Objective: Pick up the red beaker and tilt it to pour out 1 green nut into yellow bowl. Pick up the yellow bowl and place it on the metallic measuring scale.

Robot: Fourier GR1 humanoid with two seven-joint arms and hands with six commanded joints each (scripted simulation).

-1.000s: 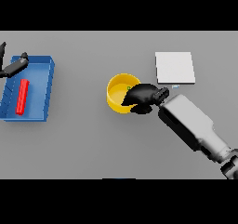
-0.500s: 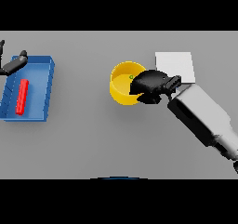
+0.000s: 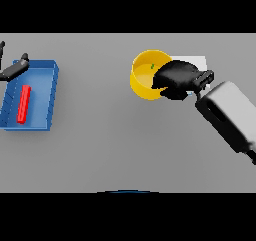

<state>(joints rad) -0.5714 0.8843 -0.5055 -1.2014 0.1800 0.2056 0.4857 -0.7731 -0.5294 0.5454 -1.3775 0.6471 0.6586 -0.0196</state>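
Note:
My right hand [image 3: 177, 79] is curled round the right rim of the yellow bowl [image 3: 144, 77] and holds it lifted and tilted toward me. A small green nut [image 3: 152, 66] lies inside the bowl. The metallic measuring scale [image 3: 201, 62] is a pale square just behind the hand, mostly hidden by hand and bowl. The red beaker [image 3: 23, 104] lies on its side in the blue tray [image 3: 44, 100] at the far left. My left hand [image 3: 14, 69] hovers over the tray's back left corner, fingers relaxed and holding nothing.
The blue tray stands at the table's left edge. My right forearm [image 3: 230, 117] stretches from the lower right toward the bowl. Bare grey table lies between tray and bowl and along the front.
My right hand has carried the yellow bowl up and to the right, toward the scale, which it now largely covers. The left hand has shifted slightly.

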